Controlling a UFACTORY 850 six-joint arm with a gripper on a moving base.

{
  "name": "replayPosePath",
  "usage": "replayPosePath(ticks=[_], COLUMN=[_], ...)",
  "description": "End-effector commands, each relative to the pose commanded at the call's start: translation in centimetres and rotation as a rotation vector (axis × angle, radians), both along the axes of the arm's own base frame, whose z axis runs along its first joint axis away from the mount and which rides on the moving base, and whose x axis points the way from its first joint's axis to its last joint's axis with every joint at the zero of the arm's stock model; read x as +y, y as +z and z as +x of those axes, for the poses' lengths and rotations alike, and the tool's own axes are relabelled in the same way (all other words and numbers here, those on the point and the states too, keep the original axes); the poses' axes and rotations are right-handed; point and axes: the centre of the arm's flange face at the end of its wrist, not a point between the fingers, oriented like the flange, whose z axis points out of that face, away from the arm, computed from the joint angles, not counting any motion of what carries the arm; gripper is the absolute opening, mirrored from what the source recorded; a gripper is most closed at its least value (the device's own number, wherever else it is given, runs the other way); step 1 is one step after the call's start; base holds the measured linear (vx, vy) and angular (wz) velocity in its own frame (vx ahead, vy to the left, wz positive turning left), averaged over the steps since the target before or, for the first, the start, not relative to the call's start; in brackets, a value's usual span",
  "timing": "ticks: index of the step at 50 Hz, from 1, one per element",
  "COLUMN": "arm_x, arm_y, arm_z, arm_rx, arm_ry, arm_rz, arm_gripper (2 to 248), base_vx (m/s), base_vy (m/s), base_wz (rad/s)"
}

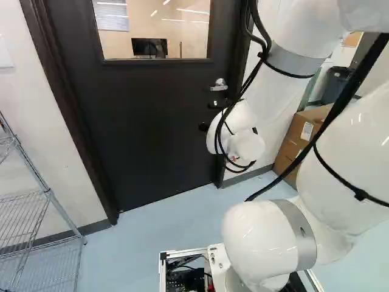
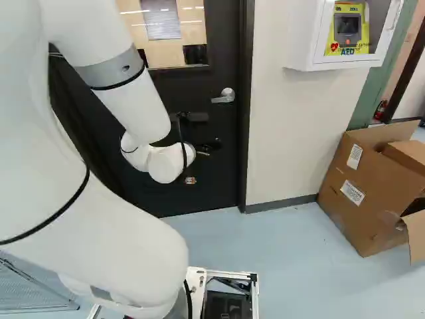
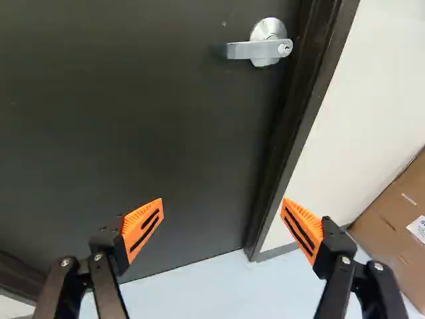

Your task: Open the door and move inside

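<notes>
The silver door handle (image 3: pixel 262 48) was on the big black door (image 3: pixel 119 119), close to the side of the black frame (image 3: pixel 302 113). Its bar stuck out sideways, pointing away from that side of the frame. The door was shut. The gripper (image 2: pixel 210 131) was near the door, lower down than the handle in the right base view. Its two fingers (image 3: pixel 142 227), with orange pads, were spread wide apart and had hold of nothing. In the wrist view, the handle was out ahead of the fingers, past their tips and apart from both of them. It lay a bit more toward the finger on the frame side. The white arm (image 2: pixel 126 93) reached out to the door from the base. High in the door was a window (image 1: pixel 152 45), and a dark screen (image 1: pixel 149 47) showed through the glass. Next to the frame was a white wall (image 2: pixel 292 133), and a white case (image 2: pixel 312 65) with a yellow thing inside hung on it. Below the case and out to the side, a brown box (image 2: pixel 365 193) sat on the pale blue floor (image 2: pixel 292 252) with its flaps open. At the left of the left base view stood a wire rack (image 1: pixel 27 222).
</notes>
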Motion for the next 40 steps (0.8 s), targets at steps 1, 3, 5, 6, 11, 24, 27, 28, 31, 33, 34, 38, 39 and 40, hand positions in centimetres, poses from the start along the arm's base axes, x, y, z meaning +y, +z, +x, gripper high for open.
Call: replayPosePath(ticks=[1, 3, 5, 6, 11, 24, 27, 28, 31, 33, 34, 38, 39, 40], arm_x=[-0.1, -0.2, -0.3, -0.4, -0.7, -1.6, -1.9, -1.9, -2.1, -2.3, -2.3, -2.6, -2.6, -2.7], arm_y=[0.1, 0.3, 0.5, 0.6, 1.1, 2.5, 2.8, 2.9, 3.2, 3.5, 3.6, 4.0, 4.1, 4.2], arm_z=[0.1, 0.4, 0.7, 0.9, 1.6, 3.5, 4.0, 4.1, 4.5, 4.8, 5.0, 5.6, 5.7, 5.9], arm_rx=[-0.002, -0.007, -0.012, -0.015, -0.027, -0.058, -0.066, -0.068, -0.075, -0.08, -0.082, -0.091, -0.093, -0.096], arm_ry=[-0.002, -0.005, -0.008, -0.01, -0.018, -0.034, -0.035, -0.035, -0.036, -0.037, -0.037, -0.035, -0.035, -0.034], arm_rz=[0.0, 0.0, -0.001, -0.001, -0.001, -0.007, -0.01, -0.011, -0.013, -0.015, -0.016, -0.021, -0.022, -0.024], arm_gripper=[247, 247, 247, 247, 247, 247, 247, 247, 247, 247, 247, 247, 247, 247], base_vx=[0.0, 0.0, 0.0, 0.0, 0.0, 0.0, 0.0, 0.0, 0.0, 0.0, 0.0, 0.0, 0.0, 0.0], base_vy=[0.0, 0.0, 0.0, 0.0, 0.0, 0.0, 0.0, 0.0, 0.0, 0.0, 0.0, 0.0, 0.0, 0.0], base_wz=[0.0, 0.0, 0.0, 0.0, 0.0, 0.0, 0.0, 0.0, 0.0, 0.0, 0.0, 0.0, 0.0, 0.0])
